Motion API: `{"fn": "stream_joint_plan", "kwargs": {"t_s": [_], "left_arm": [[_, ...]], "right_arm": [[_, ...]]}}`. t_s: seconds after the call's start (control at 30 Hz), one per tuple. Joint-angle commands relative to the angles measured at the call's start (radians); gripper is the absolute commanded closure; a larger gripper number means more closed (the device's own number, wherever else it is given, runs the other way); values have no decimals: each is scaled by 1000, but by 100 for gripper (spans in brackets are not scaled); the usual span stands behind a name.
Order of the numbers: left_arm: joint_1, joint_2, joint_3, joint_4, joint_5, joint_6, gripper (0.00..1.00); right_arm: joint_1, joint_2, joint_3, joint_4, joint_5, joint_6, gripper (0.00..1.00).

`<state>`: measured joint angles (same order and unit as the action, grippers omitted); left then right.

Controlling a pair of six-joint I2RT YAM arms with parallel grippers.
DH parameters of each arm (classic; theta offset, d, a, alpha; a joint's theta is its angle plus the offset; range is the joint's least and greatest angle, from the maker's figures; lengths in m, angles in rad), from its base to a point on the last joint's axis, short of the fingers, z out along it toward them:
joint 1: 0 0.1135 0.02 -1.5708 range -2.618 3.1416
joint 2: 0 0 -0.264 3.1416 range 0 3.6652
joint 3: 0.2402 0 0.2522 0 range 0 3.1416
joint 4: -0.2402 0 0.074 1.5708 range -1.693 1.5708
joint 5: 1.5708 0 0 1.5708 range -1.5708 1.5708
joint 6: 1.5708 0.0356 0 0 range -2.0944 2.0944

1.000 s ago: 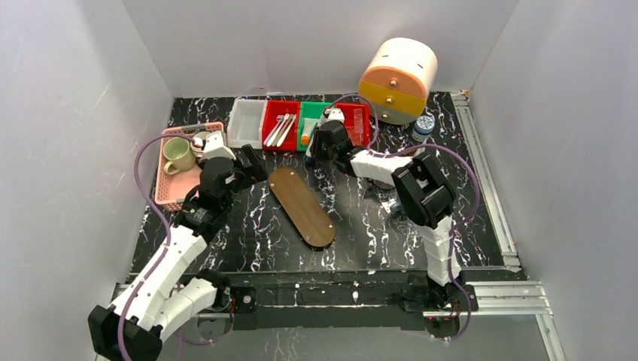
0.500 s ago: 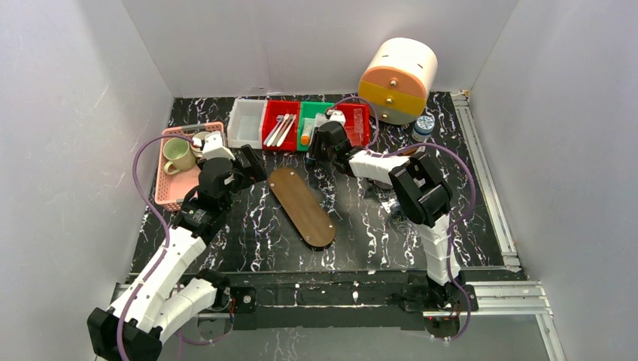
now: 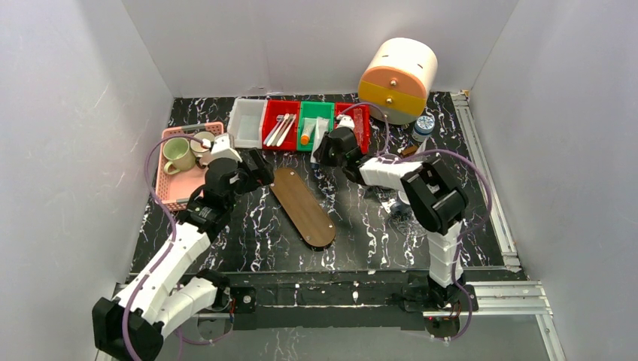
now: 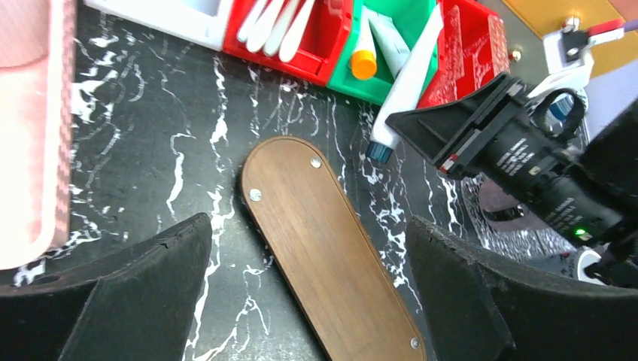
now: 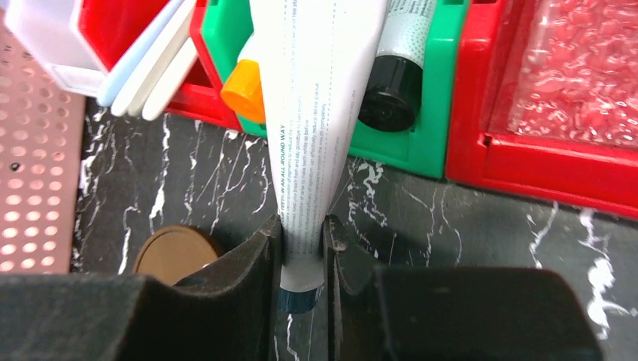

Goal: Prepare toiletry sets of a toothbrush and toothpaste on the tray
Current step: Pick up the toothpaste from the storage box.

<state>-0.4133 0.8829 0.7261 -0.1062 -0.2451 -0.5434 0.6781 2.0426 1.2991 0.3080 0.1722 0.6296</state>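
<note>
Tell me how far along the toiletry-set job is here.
Done: nothing yet; the wooden tray is bare. In hand: the right tool pinches a white toothpaste tube near its dark cap, its tail over the green bin. The left tool is open and holds nothing. Left: place this tube, add a toothbrush, then pair the orange-capped tube.

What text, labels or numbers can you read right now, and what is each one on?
Only one phrase can be quoted with confidence.
Toothpaste tube clamped in the right fingers: lines of fine print along its length, with "AN ALL-ROUND WAY" readable.
Dark-capped tube in the green bin: printed label, too small to read.
Black wrist housing of the right arm, left wrist view: white lettering, blurred.
Wooden tray: no markings visible.
</note>
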Motion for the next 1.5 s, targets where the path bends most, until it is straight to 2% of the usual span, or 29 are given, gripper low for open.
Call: {"fn": "stream_joint_plan", "kwargs": {"t_s": [0.0, 0.37, 0.8, 1.47], "left_arm": [[6, 59, -5, 44, 97, -20, 2], [-6, 234, -10, 213, 245, -64, 6], [-143, 380, 30, 390, 232, -6, 12], [-214, 455, 31, 561, 222, 71, 30]], "right_arm": [[-14, -144, -56, 98, -9, 21, 74], [-12, -326, -192, 161, -94, 77, 74], [32, -479, -283, 163, -120, 161, 73], [103, -558, -342, 151, -62, 206, 72]]}}
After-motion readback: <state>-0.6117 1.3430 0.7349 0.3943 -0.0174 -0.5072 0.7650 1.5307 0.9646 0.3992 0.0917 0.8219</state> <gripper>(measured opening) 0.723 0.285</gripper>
